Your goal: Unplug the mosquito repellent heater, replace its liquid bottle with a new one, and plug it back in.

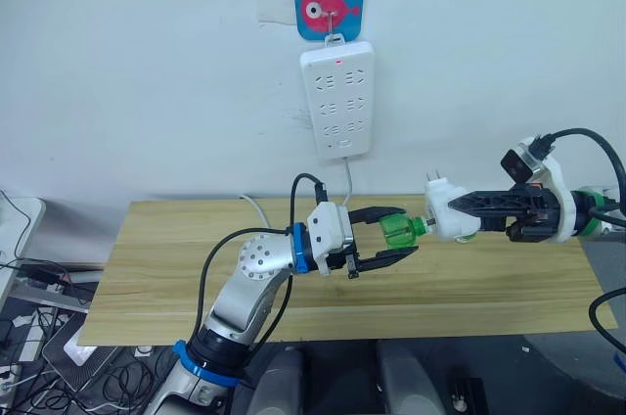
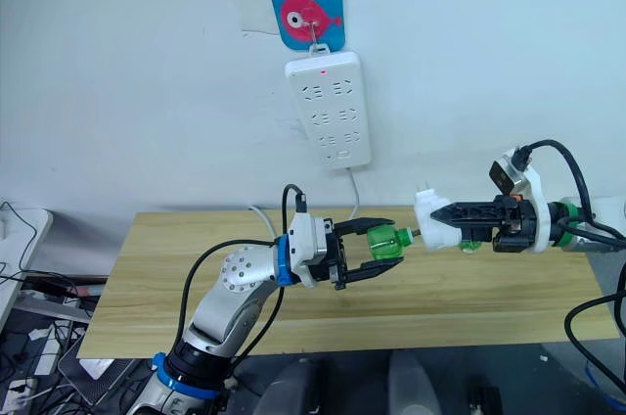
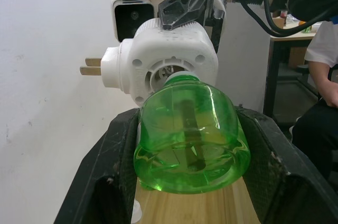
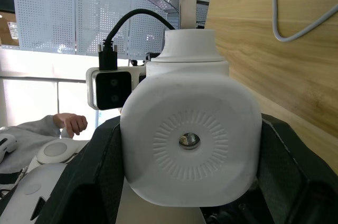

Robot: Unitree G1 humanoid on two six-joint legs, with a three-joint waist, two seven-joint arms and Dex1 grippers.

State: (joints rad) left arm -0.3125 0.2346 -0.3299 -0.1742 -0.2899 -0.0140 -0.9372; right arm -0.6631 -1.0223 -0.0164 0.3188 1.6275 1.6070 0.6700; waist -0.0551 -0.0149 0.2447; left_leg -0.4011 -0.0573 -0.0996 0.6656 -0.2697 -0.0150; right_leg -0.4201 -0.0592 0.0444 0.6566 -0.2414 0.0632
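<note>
Table (image 1: 176, 268) lying beneath both arms, power strip (image 1: 337, 100) hanging on wall behind. Right pincer (image 1: 460, 207) clamping heater (image 1: 448, 211) in air, prongs pointing up, pincer covering much of heater's body. Left pincer (image 1: 399, 235) gripping green bottle (image 1: 400, 229) just off heater's opening; bottle neck easy to make out.

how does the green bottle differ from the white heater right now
The green bottle is translucent, with a dark wick visible inside; the heater is opaque white. The bottle sits in the left gripper, the heater in the right gripper. The heater has two plug prongs; the bottle has none. Both are held above the table, meeting neck to socket.
</note>
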